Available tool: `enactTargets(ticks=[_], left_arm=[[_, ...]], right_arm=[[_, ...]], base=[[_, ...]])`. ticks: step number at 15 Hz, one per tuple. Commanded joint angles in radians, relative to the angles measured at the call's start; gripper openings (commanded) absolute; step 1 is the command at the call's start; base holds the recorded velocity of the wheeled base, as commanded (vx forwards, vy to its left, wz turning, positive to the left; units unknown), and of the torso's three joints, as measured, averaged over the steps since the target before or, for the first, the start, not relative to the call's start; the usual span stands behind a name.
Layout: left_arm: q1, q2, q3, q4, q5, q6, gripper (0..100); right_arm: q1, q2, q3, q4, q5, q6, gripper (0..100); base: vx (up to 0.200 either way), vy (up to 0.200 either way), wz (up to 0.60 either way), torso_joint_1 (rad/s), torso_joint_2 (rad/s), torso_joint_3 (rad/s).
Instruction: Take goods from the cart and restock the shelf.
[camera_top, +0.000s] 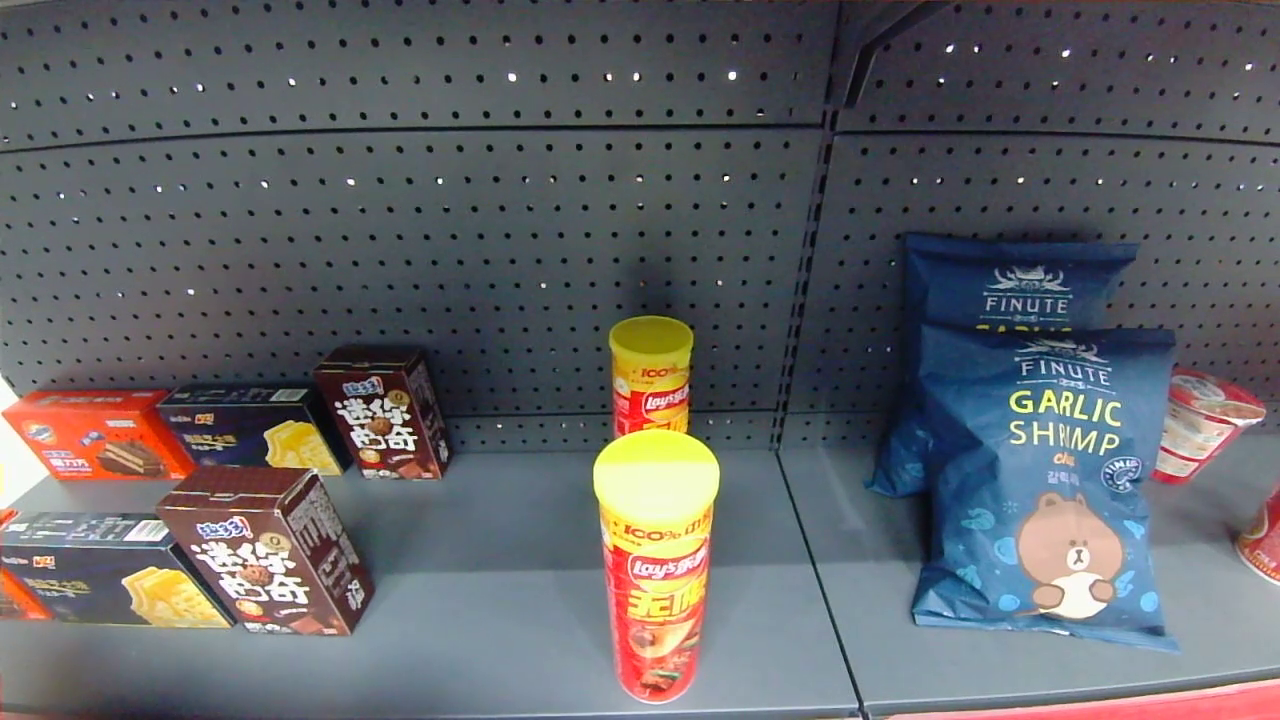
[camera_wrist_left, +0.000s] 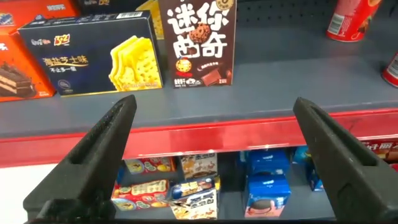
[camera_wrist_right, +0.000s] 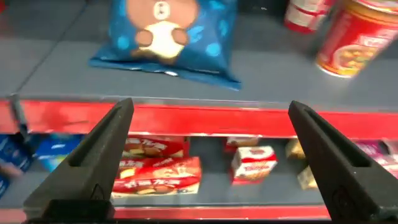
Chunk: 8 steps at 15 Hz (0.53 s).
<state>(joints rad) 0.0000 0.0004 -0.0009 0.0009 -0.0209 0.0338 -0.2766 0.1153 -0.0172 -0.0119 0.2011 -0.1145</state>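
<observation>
The shelf (camera_top: 480, 560) holds a near can (camera_top: 656, 570) and a far can (camera_top: 650, 375) in line at its middle. Boxes (camera_top: 270, 565) stand at the left. Two blue bags (camera_top: 1045, 480) lean at the right, with cups (camera_top: 1200, 425) further right. The left gripper (camera_wrist_left: 214, 102) hangs before the shelf's red edge (camera_wrist_left: 249, 127), facing the boxes, jaws wide apart and empty. The right gripper (camera_wrist_right: 210, 106) hangs before the same edge, facing the bags, spread wide, holding nothing.
</observation>
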Motion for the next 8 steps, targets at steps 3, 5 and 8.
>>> enactTargets(ticks=[3, 5, 8], left_arm=[[0.0, 0.0, 0.001, -0.001, 0.001, -0.002, 100], [0.0, 0.0, 0.001, -0.001, 0.001, -0.002, 100], [0.002, 0.0, 0.001, -0.001, 0.022, -0.002, 100]], right_arm=[[-0.081, -0.115, -0.001, -0.01, -0.015, -0.001, 100], [-0.093, -0.115, 0.0, -0.016, -0.141, 0.039, 100], [-0.156, -0.092, -0.001, -0.008, -0.276, 0.049, 100]], base=[[0.0, 0.0, 0.0, 0.0, 0.0, 0.0], [0.0, 0.0, 0.0, 0.0, 0.0, 0.0], [0.0, 0.0, 0.0, 0.0, 0.0, 0.0]])
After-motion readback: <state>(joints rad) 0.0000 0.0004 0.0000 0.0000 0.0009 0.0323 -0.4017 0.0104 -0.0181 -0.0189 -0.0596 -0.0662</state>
